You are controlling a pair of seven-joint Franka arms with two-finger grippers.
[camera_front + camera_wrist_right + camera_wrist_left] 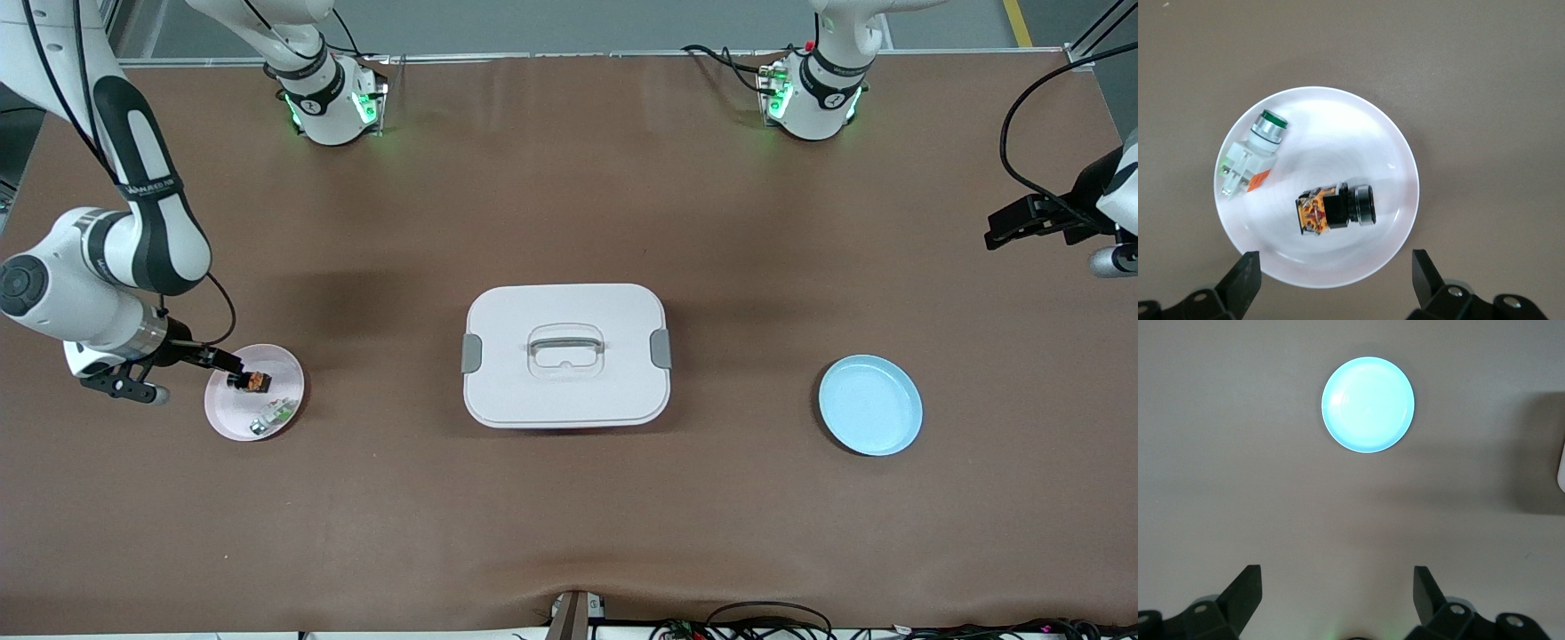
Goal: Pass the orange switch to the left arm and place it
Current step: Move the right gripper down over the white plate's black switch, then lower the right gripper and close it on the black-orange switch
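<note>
The table [569, 204] has a matt brown cover, a little wrinkled at the edge nearest the front camera. The box [566, 356] looks like smooth white plastic with grey latches. The pink plate [1358, 133] and the blue plate [870, 405] are glossy. The orange switch [1335, 209] has a black plastic body.

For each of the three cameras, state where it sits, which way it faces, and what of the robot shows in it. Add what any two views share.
Front view: high across the table, facing both bases; shows the arms, the box and both plates.
Left wrist view: on the left arm, looking down at the blue plate; open left gripper fingers show.
Right wrist view: over the pink plate holding the orange switch and the green-capped part; open right gripper fingers show.
Shared: each plate appears in the front view and one wrist view.
</note>
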